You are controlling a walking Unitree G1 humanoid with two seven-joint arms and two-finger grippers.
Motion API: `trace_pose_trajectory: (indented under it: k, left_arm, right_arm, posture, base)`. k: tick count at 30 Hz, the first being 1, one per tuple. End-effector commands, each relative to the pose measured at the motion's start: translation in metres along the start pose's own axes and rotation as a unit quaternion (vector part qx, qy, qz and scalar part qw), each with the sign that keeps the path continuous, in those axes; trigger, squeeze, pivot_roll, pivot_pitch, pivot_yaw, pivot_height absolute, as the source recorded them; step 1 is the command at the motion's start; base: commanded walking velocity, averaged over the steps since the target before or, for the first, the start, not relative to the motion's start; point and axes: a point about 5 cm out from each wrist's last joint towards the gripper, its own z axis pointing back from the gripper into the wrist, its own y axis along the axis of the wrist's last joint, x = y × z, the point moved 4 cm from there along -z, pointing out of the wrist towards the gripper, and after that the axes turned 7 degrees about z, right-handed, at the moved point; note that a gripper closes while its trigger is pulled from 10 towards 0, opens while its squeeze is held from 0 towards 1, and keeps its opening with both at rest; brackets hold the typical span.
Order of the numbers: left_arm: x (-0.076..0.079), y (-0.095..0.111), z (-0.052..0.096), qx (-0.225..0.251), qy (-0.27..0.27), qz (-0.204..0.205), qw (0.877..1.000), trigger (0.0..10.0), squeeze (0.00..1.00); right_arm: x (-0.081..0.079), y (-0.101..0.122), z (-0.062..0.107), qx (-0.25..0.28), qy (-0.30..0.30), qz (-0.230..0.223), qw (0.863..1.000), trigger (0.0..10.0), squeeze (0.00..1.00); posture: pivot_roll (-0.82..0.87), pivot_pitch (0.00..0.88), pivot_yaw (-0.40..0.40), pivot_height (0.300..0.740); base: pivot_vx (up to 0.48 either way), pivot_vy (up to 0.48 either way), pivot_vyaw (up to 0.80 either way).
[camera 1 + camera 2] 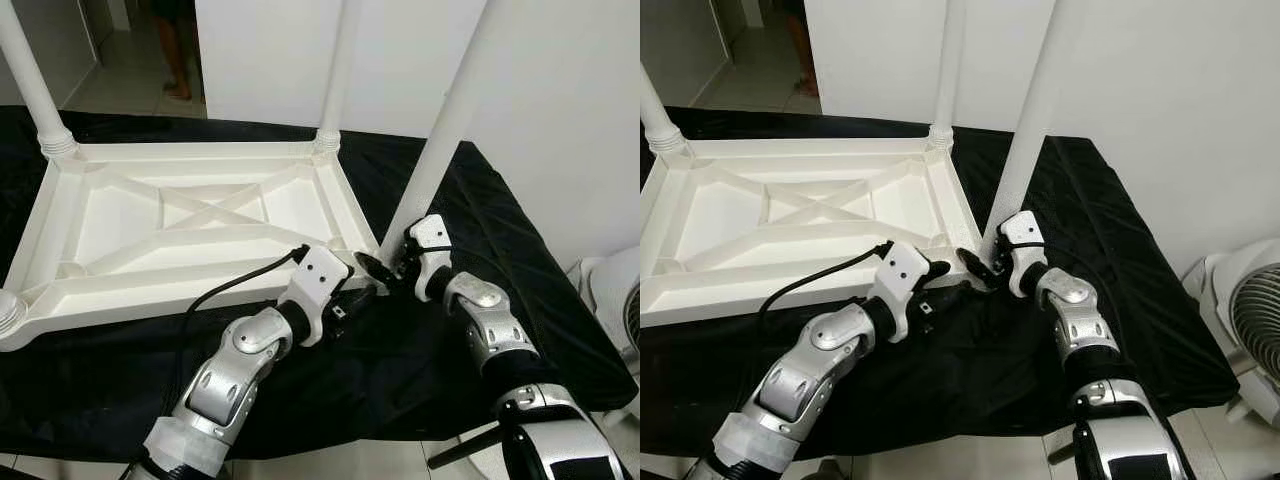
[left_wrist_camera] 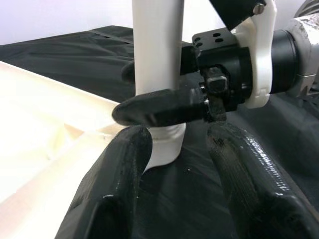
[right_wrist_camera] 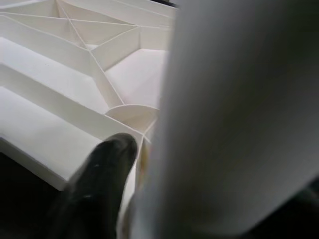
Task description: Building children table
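This looks like a room in a home. The plain white walls (image 1: 560, 110) are bare and smooth. At the far side an open doorway (image 1: 150, 50) leads to a hall with a pale tiled floor (image 1: 125, 85), and a person's bare legs and feet (image 1: 172, 55) stand there. A round white electric fan (image 1: 1245, 335) sits on the floor by the wall, the kind you keep in a bedroom or living room. A soft black cloth (image 1: 500, 230) is spread over a low flat place. On it lies a white plastic children's table turned upside down (image 1: 190, 225), with its white legs sticking up.
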Motion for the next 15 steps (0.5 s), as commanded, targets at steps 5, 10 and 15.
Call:
trace_pose_trajectory:
  k: [5, 10, 15]
  left_arm:
    - [0.001, 0.000, 0.001, -0.002, 0.005, -0.002, 1.000, 10.0, 0.00]
    - [0.003, 0.000, 0.000, -0.002, 0.003, 0.001, 1.000, 10.0, 0.00]
    - [0.004, 0.000, -0.001, -0.001, 0.002, 0.003, 1.000, 10.0, 0.00]
  right_arm:
    - [-0.018, -0.015, -0.001, -0.017, 0.047, -0.015, 0.999, 0.0, 0.00]
    - [-0.018, -0.022, 0.002, -0.023, 0.021, -0.025, 0.999, 0.0, 0.00]
    - [-0.008, -0.028, 0.002, -0.044, -0.065, -0.018, 0.997, 0.0, 0.00]
  posture:
    - [0.17, 0.000, -0.101, 0.740]
    - [0.15, 0.000, -0.100, 0.740]
    - [0.15, 0.000, -0.103, 0.740]
  base:
    - [0.000, 0.000, 0.00]
    - [0.000, 0.000, 0.00]
    - [0.000, 0.000, 0.00]
